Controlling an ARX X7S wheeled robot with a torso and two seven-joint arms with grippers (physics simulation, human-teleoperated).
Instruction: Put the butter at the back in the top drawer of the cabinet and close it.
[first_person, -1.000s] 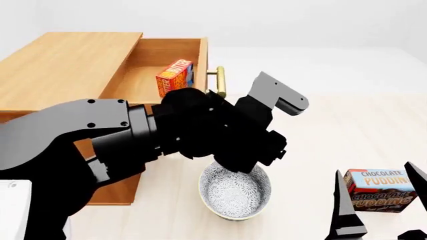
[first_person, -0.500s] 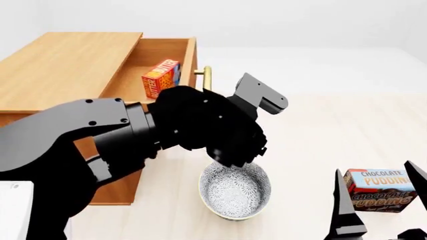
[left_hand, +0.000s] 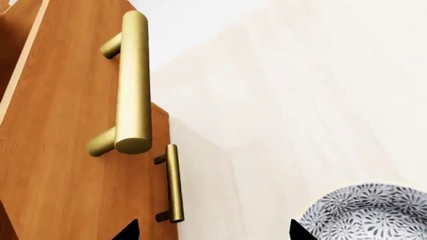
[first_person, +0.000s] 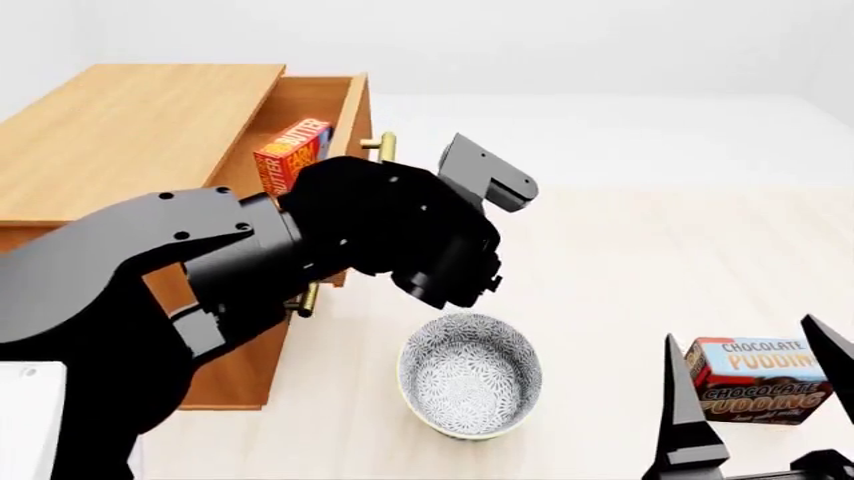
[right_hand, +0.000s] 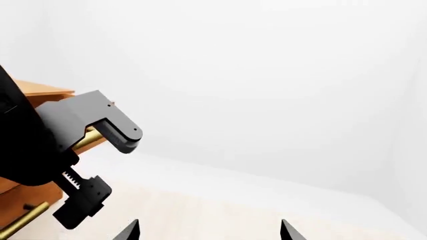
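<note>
The butter (first_person: 291, 155) stands on edge inside the top drawer (first_person: 350, 108) of the cabinet (first_person: 134, 130); the drawer is partly open. My left gripper (left_hand: 213, 236) is open, right in front of the drawer's brass handle (left_hand: 133, 85), one grey finger (first_person: 487, 180) sticking out past it. From the right wrist view, the handle (right_hand: 89, 139) shows just under that upper finger (right_hand: 100, 120). Whether the gripper touches the drawer front I cannot tell. My right gripper (right_hand: 208, 234) hangs open and holds nothing, low at the right, near the pudding box.
A patterned bowl (first_person: 470, 375) sits on the floor surface in front of the cabinet, below my left arm. A chocolate pudding box (first_person: 754, 380) stands at the right. A lower drawer's handle (left_hand: 173, 182) is shut flush below.
The top drawer has slid inward toward the cabinet, carrying the butter with it. My left arm has followed it to the left and back. The right gripper stays put.
</note>
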